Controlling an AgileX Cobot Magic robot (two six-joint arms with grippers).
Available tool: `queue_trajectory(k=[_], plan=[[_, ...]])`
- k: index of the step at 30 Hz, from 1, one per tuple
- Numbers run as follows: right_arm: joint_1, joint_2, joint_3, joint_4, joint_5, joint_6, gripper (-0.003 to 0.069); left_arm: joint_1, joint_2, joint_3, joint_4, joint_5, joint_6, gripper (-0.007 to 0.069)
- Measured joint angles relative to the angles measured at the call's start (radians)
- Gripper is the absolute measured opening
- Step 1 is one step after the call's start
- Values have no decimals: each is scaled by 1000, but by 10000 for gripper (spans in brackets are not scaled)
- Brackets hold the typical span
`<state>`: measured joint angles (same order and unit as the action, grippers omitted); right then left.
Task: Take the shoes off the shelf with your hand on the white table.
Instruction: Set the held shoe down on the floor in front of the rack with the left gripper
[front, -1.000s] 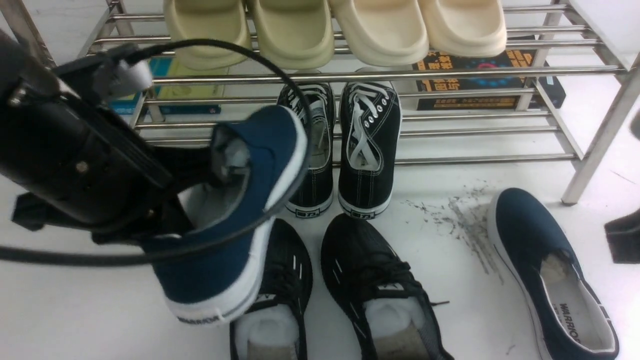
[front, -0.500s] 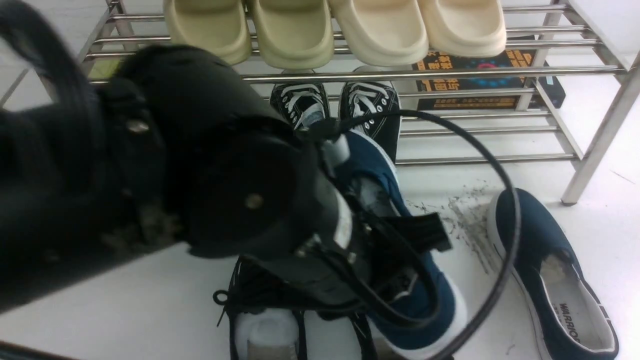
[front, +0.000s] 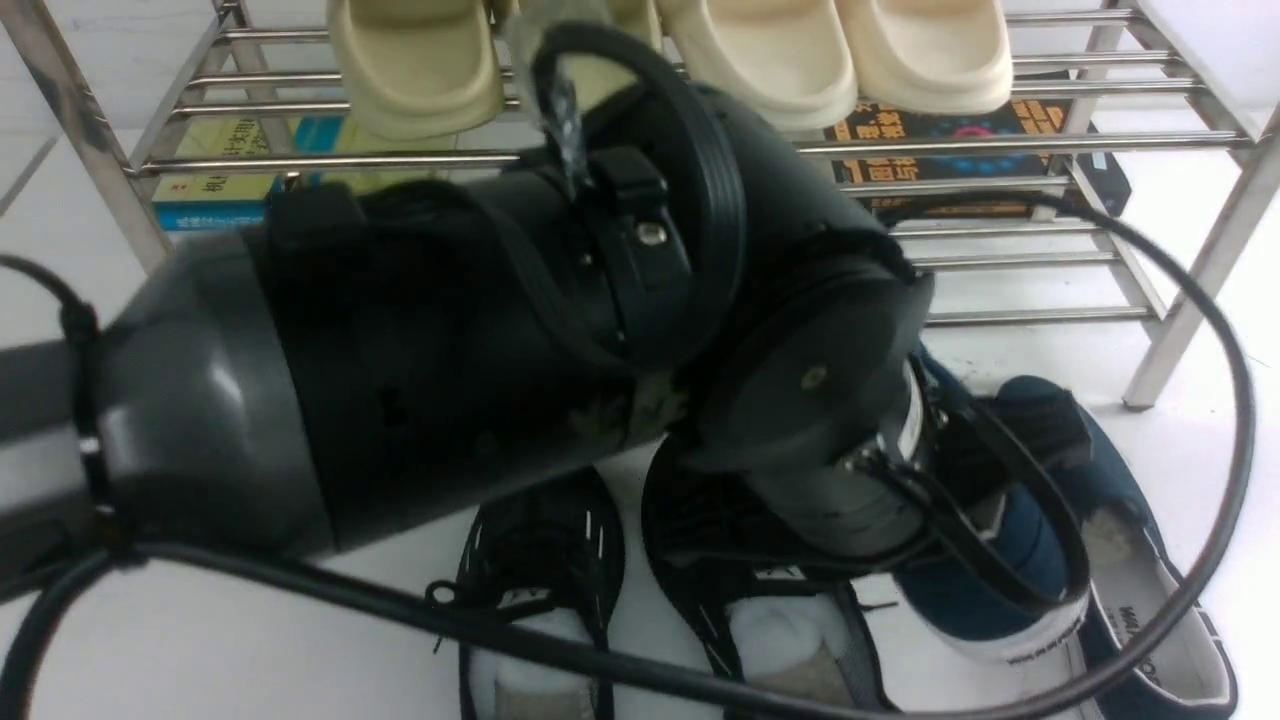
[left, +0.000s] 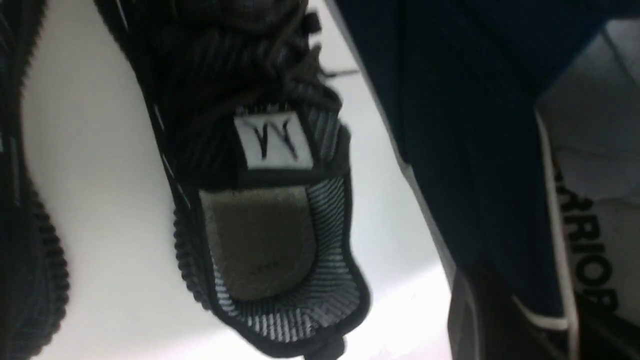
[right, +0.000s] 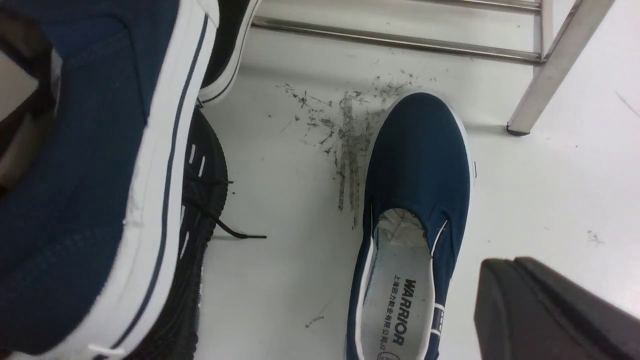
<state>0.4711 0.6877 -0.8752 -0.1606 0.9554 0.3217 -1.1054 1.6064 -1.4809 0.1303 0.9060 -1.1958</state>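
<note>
One navy canvas slip-on (right: 420, 165) with a white rubber sole lies flat on the glossy, scuffed white worktop (front: 250, 670). Its toe points toward the shelf (front: 1000, 145), near the shelf's front right leg, and "WARRIOR" reads on its white insole. Its mate (front: 965, 590) is tipped on its side just to the left, toe low. It sits at the tip of the bulky black left arm (front: 450, 350), whose jaws are hidden. Whether the two shoes touch is unclear. The shelf, two tiers of shiny steel rods, stands on the worktop behind them.

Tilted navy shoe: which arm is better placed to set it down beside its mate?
Left: the left gripper is at the tilted navy shoe; the right gripper sits apart, beyond its mate.
</note>
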Motion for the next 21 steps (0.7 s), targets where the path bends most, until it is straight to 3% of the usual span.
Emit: queue_trajectory(k=[10, 21], plan=[[0, 0, 0, -1, -1, 0, 5, -60, 62, -41, 35, -1, 30, 83], [0, 0, 0, -1, -1, 0, 17, -59, 210, -41, 146, -34, -124, 85]])
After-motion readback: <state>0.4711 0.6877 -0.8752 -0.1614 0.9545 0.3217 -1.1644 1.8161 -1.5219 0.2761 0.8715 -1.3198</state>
